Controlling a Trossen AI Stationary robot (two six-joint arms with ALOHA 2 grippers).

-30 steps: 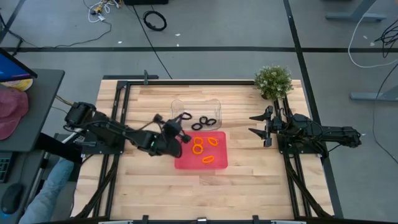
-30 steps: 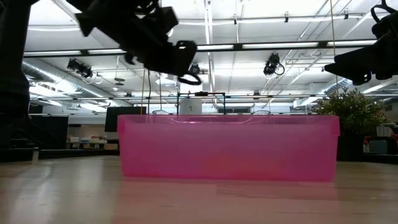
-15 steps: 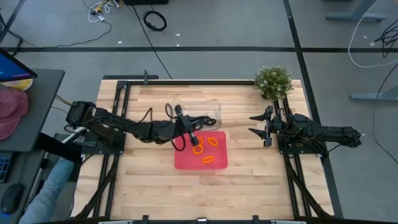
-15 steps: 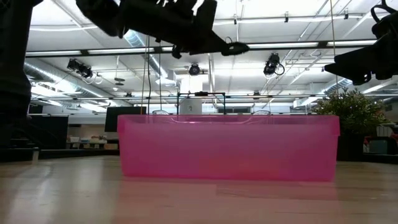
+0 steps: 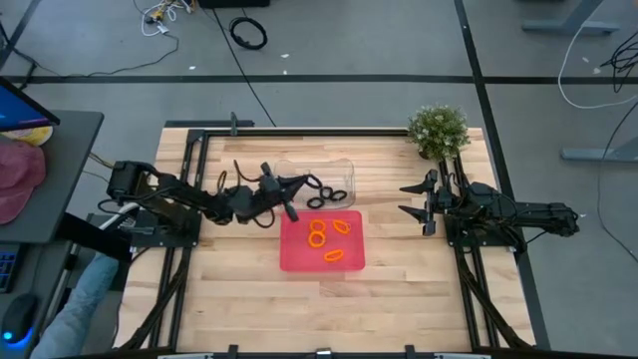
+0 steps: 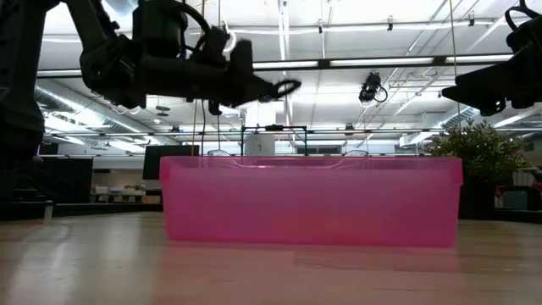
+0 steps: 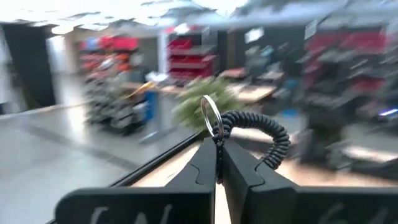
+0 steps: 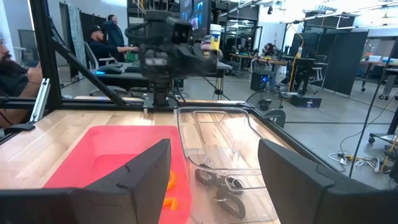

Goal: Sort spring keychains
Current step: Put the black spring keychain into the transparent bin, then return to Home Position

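Note:
My left gripper (image 5: 297, 186) (image 6: 264, 88) is shut on a black spring keychain (image 7: 264, 129) and hovers over the left end of the clear container (image 5: 345, 166). Other black keychains (image 5: 329, 196) (image 8: 217, 182) lie on the floor of that container. Orange keychains (image 5: 329, 239) lie in the red tray (image 5: 297, 261) (image 6: 309, 199) just nearer. My right gripper (image 5: 416, 199) (image 8: 214, 149) waits open above the table's right side, beside the plant. My left gripper pinches the black keychain where its metal ring (image 7: 210, 116) joins the coil, between the two fingertips (image 7: 205, 155). The fingers reach out about level from the table's left. The keychain is lifted clear, and its coil (image 6: 284, 86) sticks out beyond the tips.
A potted plant (image 5: 439, 130) stands at the table's far right corner. Black rails (image 5: 189, 160) frame the wooden top on both sides. Bare wood lies near of the red tray. People sit at desks (image 8: 112, 37) in the room beyond the table.
My left gripper, still shut on the black keychain, first stretched out over the clear container. It then swung back toward the table's far edge, and it now points level over the clear container's left end. The keychain travelled with it, clear of everything.

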